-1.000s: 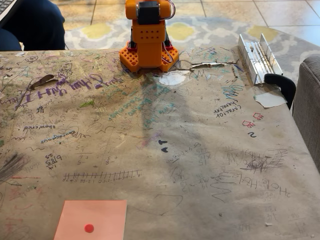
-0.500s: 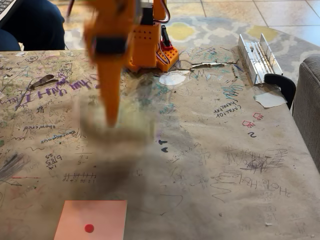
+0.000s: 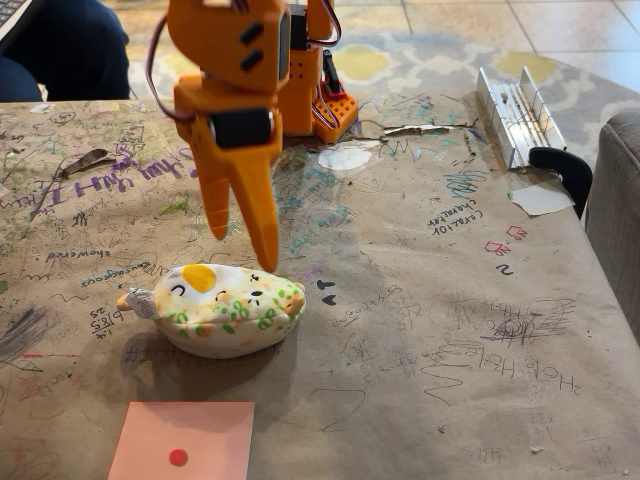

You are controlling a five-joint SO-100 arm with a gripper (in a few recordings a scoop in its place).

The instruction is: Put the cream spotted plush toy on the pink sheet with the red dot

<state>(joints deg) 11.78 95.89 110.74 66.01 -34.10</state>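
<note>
The cream spotted plush toy (image 3: 225, 309) lies on its side on the scribbled table, left of centre in the fixed view, with its yellow beak patch facing up. My orange gripper (image 3: 243, 250) hangs just above it, fingers pointing down and spread apart with nothing between them. One fingertip (image 3: 269, 262) nearly touches the plush's top. The pink sheet with the red dot (image 3: 182, 440) lies flat at the front edge, just in front of the plush and apart from it.
The arm's orange base (image 3: 305, 100) stands at the table's back. A metal bracket (image 3: 515, 118) and a black clamp (image 3: 563, 170) sit at the back right. A grey sofa arm (image 3: 615, 210) borders the right edge. A person's dark-clothed leg (image 3: 70, 45) shows behind the table's left.
The arm swung down from its folded pose over the left-centre of the table. The plush, absent a second ago and a faint blur half a second ago, now lies under the gripper.
</note>
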